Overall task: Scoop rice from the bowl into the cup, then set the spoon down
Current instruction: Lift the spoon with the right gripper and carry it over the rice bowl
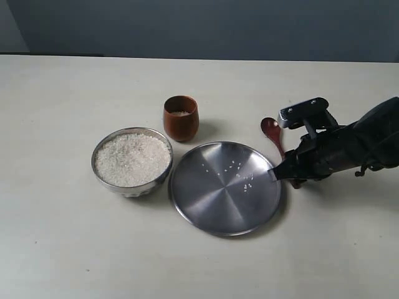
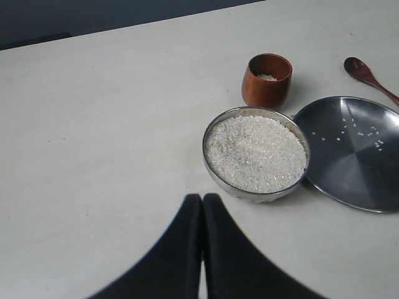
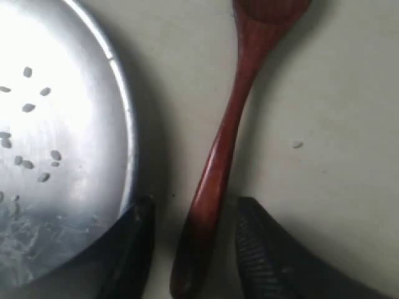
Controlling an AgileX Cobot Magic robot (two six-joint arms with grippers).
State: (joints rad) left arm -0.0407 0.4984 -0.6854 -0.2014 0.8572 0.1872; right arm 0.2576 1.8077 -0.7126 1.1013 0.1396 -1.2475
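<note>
A pale table holds a flat steel plate just beside the right gripper, one of whose fingers hangs over the plate's rim. On the plate's far side from that gripper sits the steel bowl, heaped with white rice. Near the bowl stands the small reddish-brown cup, with a little rice in its bottom. The wooden spoon lies flat on the table alongside the plate, its handle end between the right gripper's fingers and its oval bowl pointing away from the gripper. The spoon looks light, stiff and glossy, so likely slippery. A pinch across the handle near its end, where the jaws already straddle it, seems best. The right arm reaches in low with its jaws apart, neither pad touching the handle. The left gripper hangs back from the bowl, fingers pressed together and holding nothing. A few stray grains dot the plate.
</note>
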